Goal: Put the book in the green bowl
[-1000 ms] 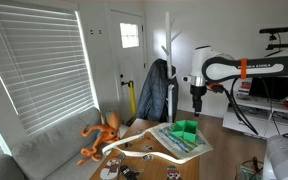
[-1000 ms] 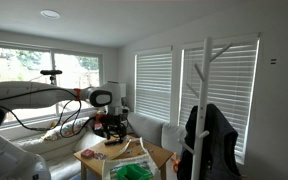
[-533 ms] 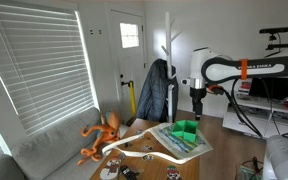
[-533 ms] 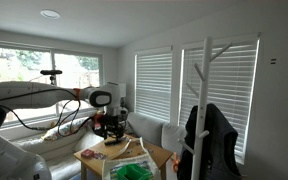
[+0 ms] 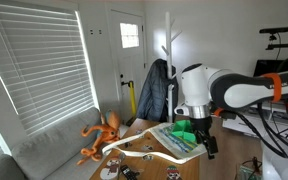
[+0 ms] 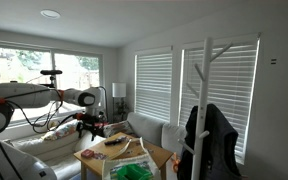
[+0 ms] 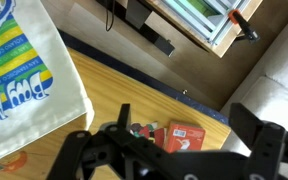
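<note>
Wrist view showed the pincer (image 7: 174, 160) spread wide and empty over a small red book (image 7: 187, 137). It looked light, thin and stiff, best pinched across its narrow edges.

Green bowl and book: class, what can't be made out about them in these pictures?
- green bowl: partly hidden behind the arm in an exterior view; in an exterior view cut by the bottom edge. Contents unseen.
- red item: blurred in the wrist view, possibly the book; cannot confirm.
- gripper: too small in one exterior view to read its jaws.
</note>
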